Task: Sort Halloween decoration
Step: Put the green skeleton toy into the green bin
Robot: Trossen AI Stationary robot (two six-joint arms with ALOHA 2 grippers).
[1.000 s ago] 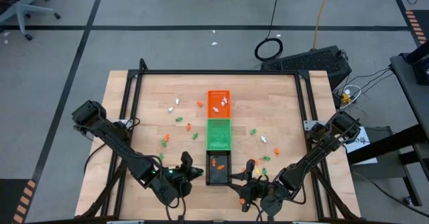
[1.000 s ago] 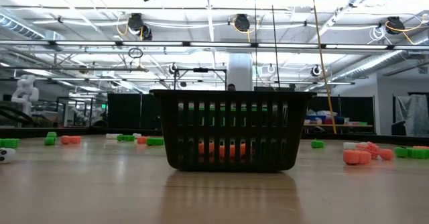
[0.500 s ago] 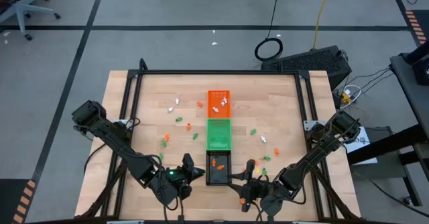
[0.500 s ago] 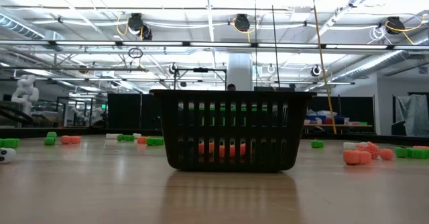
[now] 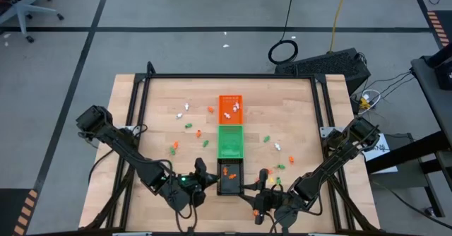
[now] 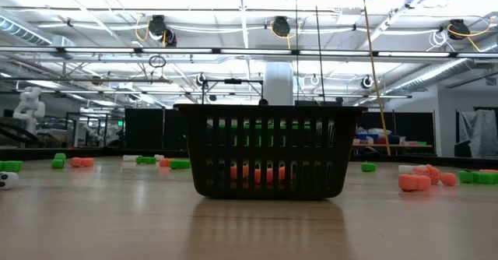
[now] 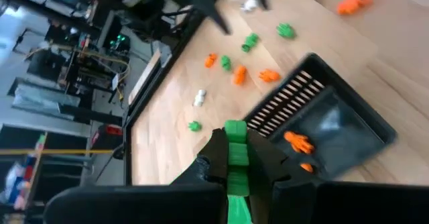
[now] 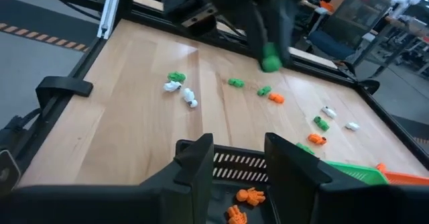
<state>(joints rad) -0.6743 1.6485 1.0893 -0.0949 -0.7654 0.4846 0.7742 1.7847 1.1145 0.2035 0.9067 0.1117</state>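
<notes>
The left gripper hangs just beside the black tray, at the near end of the tabletop, its jaws clamped on a small green trinket that shows between its fingers in the left wrist view. My guess is that it is mid-carry: the piece is lifted but not yet dropped, and since the black tray holds only orange bits, the green one likely belongs in the green tray, the middle of the row, with the orange tray at the far end. The next move would call for swinging the piece out over that tray and parting the jaws squarely above it, since the trays are narrow and a miss would send it back among the loose pieces. The right gripper waits on the black tray's other side, jaws apart and empty. More orange, green and white trinkets lie scattered on both sides of the trays. I can read no labels or writing anywhere.
</notes>
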